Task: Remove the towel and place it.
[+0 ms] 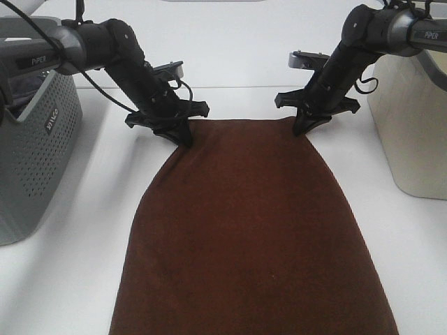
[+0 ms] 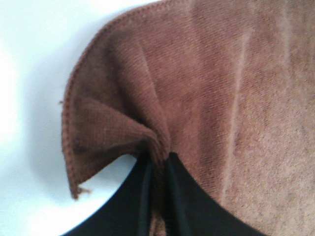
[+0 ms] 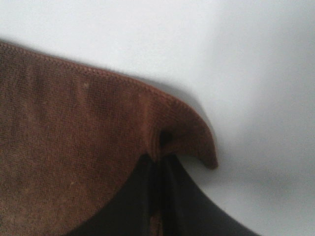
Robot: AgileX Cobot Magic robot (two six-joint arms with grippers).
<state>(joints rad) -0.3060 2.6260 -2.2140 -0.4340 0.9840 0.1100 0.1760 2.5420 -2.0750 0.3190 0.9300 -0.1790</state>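
Exterior high crops the towel (image 1: pixel 255 230); left fingers (image 1: pixel 180 134) and right fingers (image 1: pixel 302 125) pinch its corners.

A: Look at that large rectangular reddish-brown plush cloth towel (image 1: pixel 255 230): fuzzy matt nap, stitched hem!
B: Flat white table (image 1: pixel 77 279), smooth and matt-looking. Perforated grey plastic basket (image 1: pixel 35 160), dull finish.

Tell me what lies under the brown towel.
The towel lies spread on the white table, which shows beside it. Anything flat beneath is covered from view. The left gripper and right gripper pinch its far corners.
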